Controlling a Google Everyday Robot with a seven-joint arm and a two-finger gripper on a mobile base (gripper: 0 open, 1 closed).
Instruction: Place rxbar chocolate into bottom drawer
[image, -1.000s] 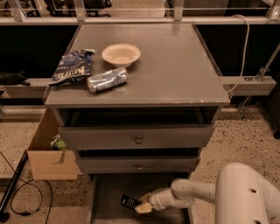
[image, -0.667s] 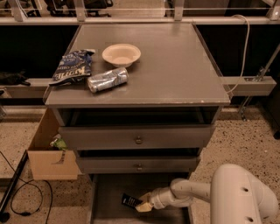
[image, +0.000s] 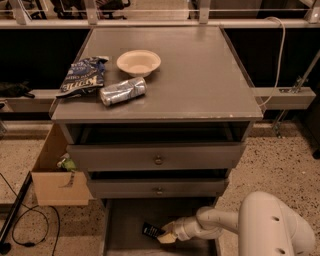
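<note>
The rxbar chocolate (image: 150, 230), a small flat black wrapper, sits low inside the open bottom drawer (image: 122, 230), the grey tray pulled out under the cabinet. My gripper (image: 164, 234) reaches in from the right, its pale fingertips right at the bar's right end. The white arm runs back to the lower right corner. Whether the bar rests on the drawer floor or hangs just above it is unclear.
On the cabinet top lie a dark-blue chip bag (image: 82, 76), a crushed can (image: 122, 91) and a beige bowl (image: 138, 62). Two upper drawers with round knobs (image: 158, 160) stand slightly ajar. A cardboard box (image: 56, 175) sits on the floor at left, with cables beside it.
The arm and the bar stay in nearly the same spot inside the bottom drawer; the gripper has moved a little lower.
</note>
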